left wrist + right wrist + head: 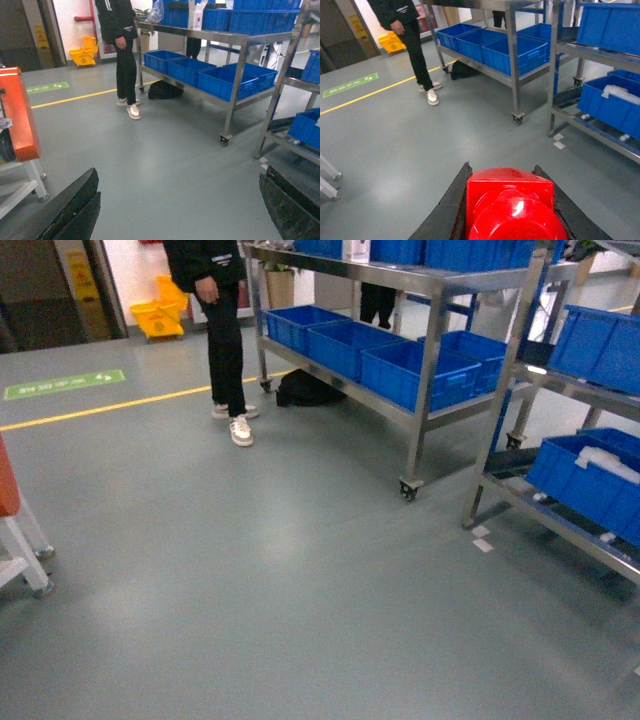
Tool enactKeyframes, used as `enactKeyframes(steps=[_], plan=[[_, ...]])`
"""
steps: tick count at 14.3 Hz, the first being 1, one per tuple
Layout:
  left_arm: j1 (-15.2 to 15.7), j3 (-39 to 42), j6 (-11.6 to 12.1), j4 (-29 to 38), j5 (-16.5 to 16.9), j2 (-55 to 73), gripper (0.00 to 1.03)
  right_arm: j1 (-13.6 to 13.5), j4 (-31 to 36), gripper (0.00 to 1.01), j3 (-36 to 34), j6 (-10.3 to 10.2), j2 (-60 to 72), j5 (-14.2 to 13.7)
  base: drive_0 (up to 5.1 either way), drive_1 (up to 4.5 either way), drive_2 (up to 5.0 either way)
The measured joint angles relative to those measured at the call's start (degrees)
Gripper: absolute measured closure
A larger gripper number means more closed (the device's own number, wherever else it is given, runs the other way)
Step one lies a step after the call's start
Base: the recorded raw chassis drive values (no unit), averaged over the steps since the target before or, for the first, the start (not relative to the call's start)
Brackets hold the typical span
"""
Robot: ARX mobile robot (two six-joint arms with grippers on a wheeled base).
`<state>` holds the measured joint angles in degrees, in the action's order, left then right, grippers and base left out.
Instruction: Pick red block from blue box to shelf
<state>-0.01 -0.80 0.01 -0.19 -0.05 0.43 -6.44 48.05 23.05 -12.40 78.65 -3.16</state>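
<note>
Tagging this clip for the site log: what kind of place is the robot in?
Likely a warehouse or factory stockroom: wheeled stainless-steel shelf racks loaded with blue crates, grey floor with a yellow line and a green floor sign. A person stands nearby.

Even indoor light, soft floor sheen — slight blur

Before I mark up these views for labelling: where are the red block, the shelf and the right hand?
red block [512,197]: right wrist view, its top face.
shelf [432,335]: head view, front upright.
right hand [507,220]: right wrist view, between its fingertips.
</note>
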Motion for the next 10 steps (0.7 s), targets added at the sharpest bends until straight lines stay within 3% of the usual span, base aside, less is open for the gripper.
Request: enactKeyframes(steps=[10], plan=[[0.0,0.0,0.0,0.0,0.0,0.0,0.05,0.0,0.0,0.74,0.0,0.0,0.0,0.0,-1.5,-1.53,-1.5]])
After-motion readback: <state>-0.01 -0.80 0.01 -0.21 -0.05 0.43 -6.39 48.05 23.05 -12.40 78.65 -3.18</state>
